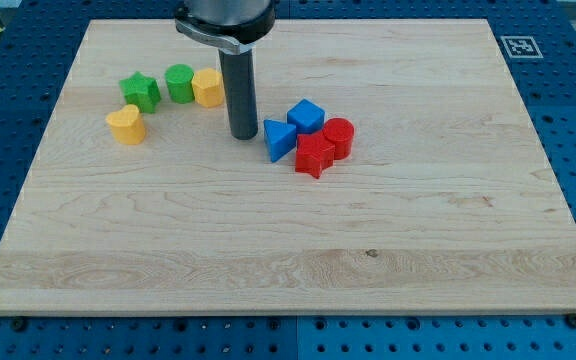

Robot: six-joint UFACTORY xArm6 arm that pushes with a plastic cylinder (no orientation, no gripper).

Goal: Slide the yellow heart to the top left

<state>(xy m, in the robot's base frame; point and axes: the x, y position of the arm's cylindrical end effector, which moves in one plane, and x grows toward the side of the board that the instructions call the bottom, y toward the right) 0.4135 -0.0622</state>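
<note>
The yellow heart [126, 125] lies on the wooden board [288, 240] at the view's upper left, just below and left of the green star [140, 92]. My tip [243, 135] rests on the board to the right of the heart, well apart from it. It stands just below and right of the yellow hexagon [208, 88] and just left of the blue triangle [279, 139]. The rod runs up to the arm at the view's top.
A green cylinder [179, 83] sits between the green star and the yellow hexagon. Right of my tip is a cluster: a blue cube [306, 115], a red cylinder [338, 137] and a red star [314, 156]. A marker tag [519, 46] lies off the board's top right corner.
</note>
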